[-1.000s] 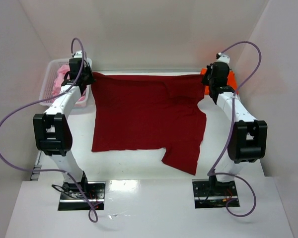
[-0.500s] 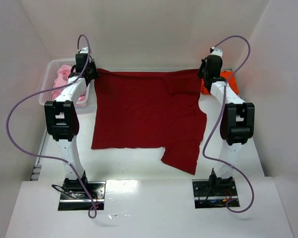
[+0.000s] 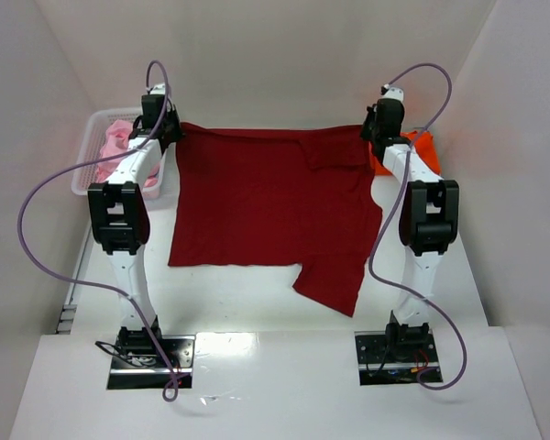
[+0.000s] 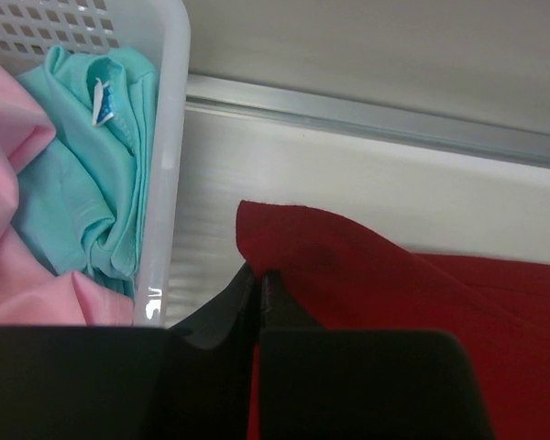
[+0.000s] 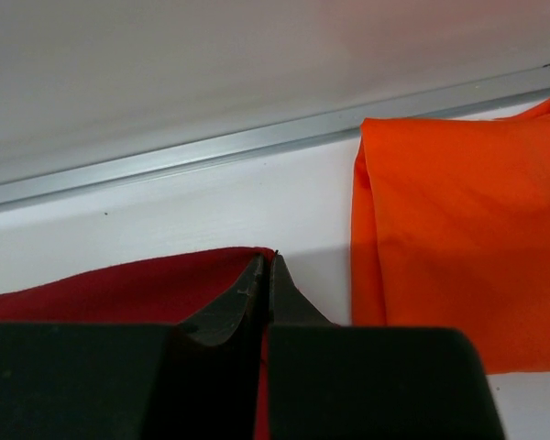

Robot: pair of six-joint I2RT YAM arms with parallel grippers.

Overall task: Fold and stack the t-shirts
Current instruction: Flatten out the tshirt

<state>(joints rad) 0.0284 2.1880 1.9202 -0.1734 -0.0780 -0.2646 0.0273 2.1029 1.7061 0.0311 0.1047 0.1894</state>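
The large dark red t-shirt (image 3: 266, 206) hangs stretched between both arms at the back of the table, its lower part trailing toward me. My left gripper (image 3: 172, 131) is shut on its far left corner (image 4: 284, 234). My right gripper (image 3: 370, 134) is shut on its far right corner (image 5: 211, 270). The bright orange t-shirt (image 3: 412, 147) lies folded at the back right, also in the right wrist view (image 5: 458, 238). A pale pink t-shirt (image 3: 115, 142) and a teal t-shirt (image 4: 92, 156) lie in the basket.
The white mesh basket (image 3: 90, 158) stands at the back left, its wall (image 4: 170, 137) close beside my left gripper. White walls enclose the back and both sides. Purple cables loop from both arms.
Both arms have raised and pulled the red shirt's far edge back toward the rear wall. The near hem has slid away from me. The right gripper has moved inward, off the orange shirt.
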